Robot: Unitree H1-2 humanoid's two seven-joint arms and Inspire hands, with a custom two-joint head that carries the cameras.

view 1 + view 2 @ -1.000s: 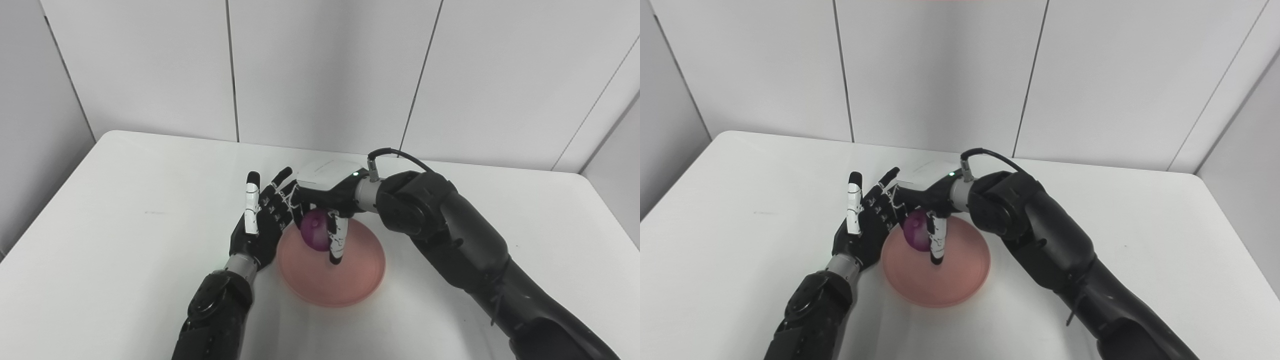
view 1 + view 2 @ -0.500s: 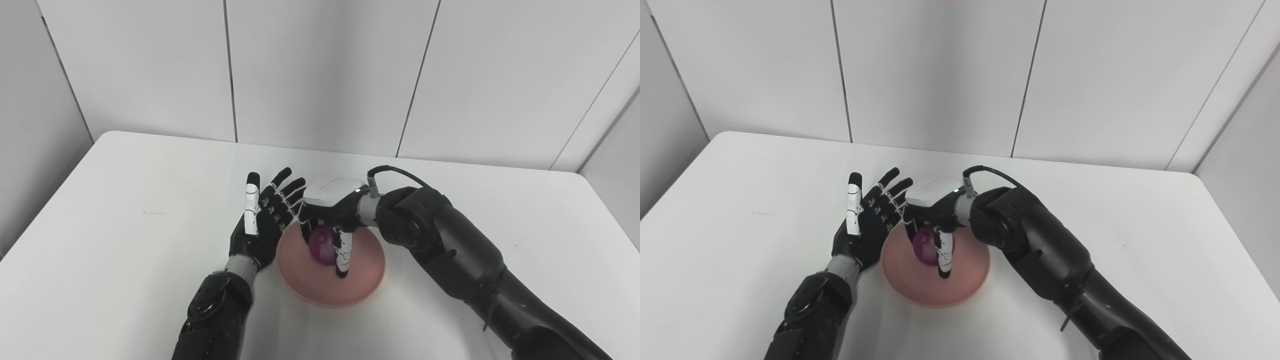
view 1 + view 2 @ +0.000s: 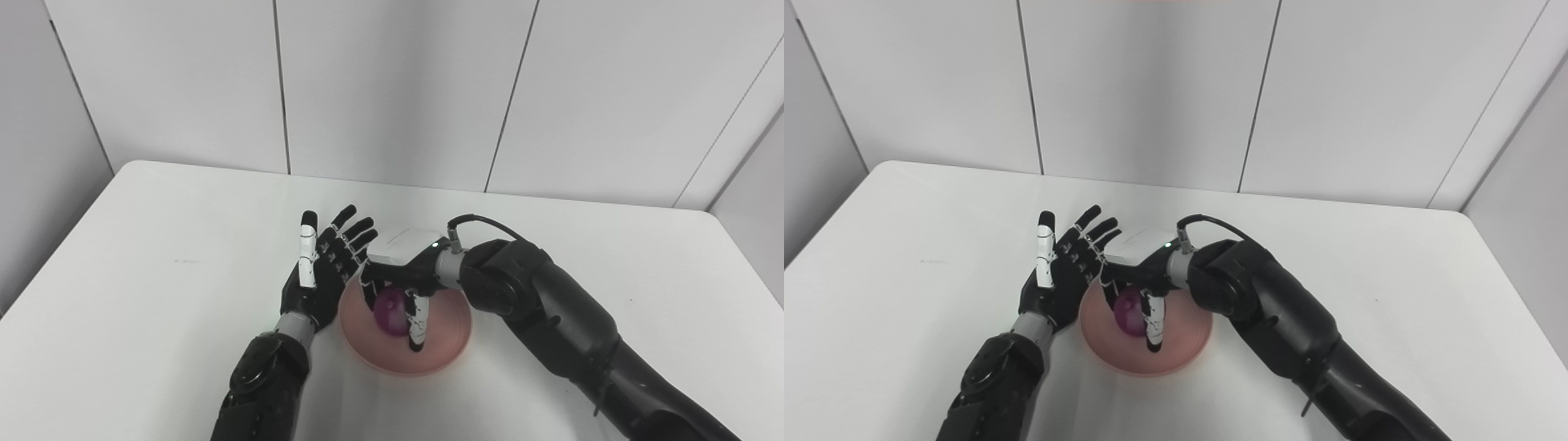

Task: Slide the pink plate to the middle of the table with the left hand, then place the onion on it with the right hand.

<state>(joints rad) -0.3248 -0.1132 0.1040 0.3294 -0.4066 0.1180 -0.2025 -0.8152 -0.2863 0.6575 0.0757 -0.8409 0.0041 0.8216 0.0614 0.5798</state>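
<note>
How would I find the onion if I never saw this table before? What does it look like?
Look at the white table and find the round pink plate near its middle, between the two black robot arms. Over that plate the right hand reaches down, and its fingers are wrapped around the onion. The onion is a small, round, purple ball, the only purple thing there.

- No text, label, brand, number or sign can be read anywhere in either view.
- The white cover on the back of the right hand (image 3: 401, 245), above the round pink plate (image 3: 450, 343), bears only a small green light and faint marking, no readable lettering.
</note>
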